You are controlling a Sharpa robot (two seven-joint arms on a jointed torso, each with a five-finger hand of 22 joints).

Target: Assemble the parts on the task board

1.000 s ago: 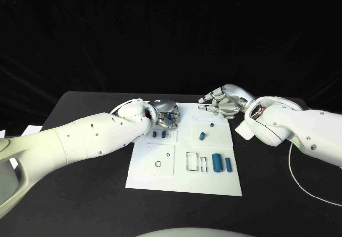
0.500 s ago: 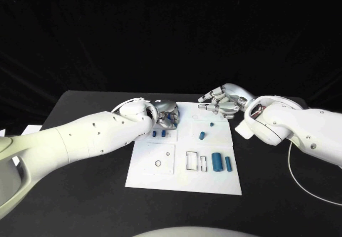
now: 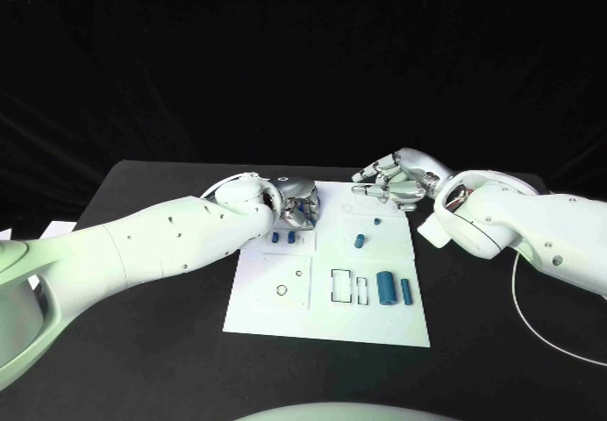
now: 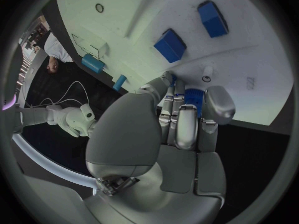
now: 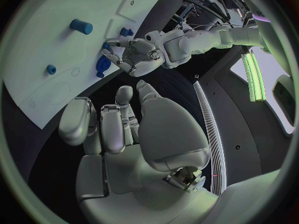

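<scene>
left hand [image 3: 295, 208]: fingers pinching a blue part [image 4: 194, 95], task board [image 3: 380, 316] directly beneath fingertips.
right hand [image 3: 395, 184]: fingers curled, holding nothing; farther off.

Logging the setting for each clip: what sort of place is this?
Probably a robotics lab test bench: a black table against a dark backdrop, a white task board with outlined slots and small blue parts, and cables trailing beside the right hand.

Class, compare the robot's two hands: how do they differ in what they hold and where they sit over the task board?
The left hand pinches a small blue part in its fingers; the right hand holds nothing, fingers curled. The left hand sits over the task board's far left corner; the right hand hangs at its far right edge. Both are silver.
</scene>
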